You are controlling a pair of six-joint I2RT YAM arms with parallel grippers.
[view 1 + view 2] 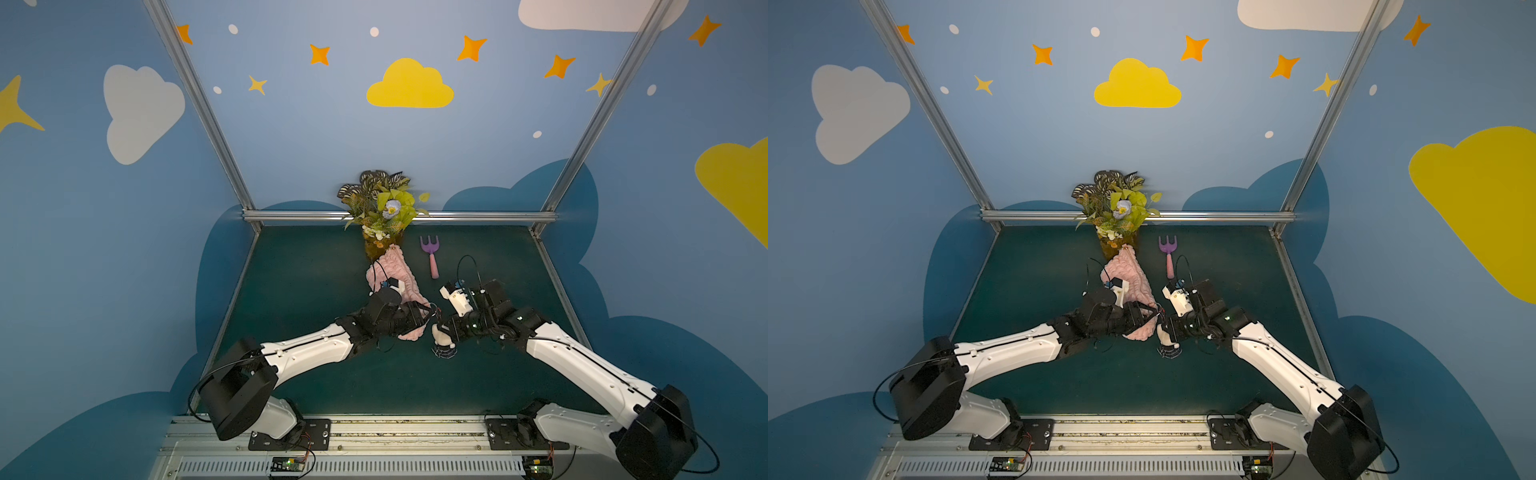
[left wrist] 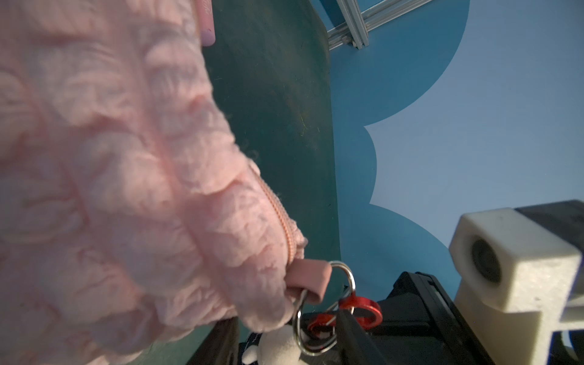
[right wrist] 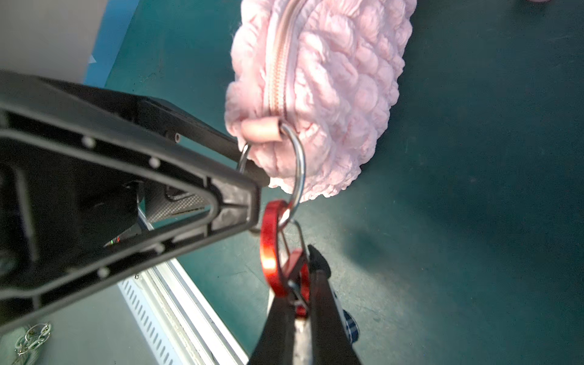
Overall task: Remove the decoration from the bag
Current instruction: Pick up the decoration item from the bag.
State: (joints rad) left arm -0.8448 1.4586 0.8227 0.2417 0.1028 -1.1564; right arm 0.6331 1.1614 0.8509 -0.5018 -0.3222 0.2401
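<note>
Decoration (image 1: 442, 340) below the right gripper (image 3: 298, 275), not yet free of the bag (image 1: 397, 276).
It sits low-centre in both top views, just right of the bag's lower end. The bag's long axis runs up-frame toward the flower vase (image 1: 380, 245). The right gripper, the nearer one, pinches the red clip (image 3: 271, 246), which is hooked on the bag's silver ring (image 3: 299, 164). The left gripper (image 1: 428, 315) stands half-wide astride that ring.
</note>
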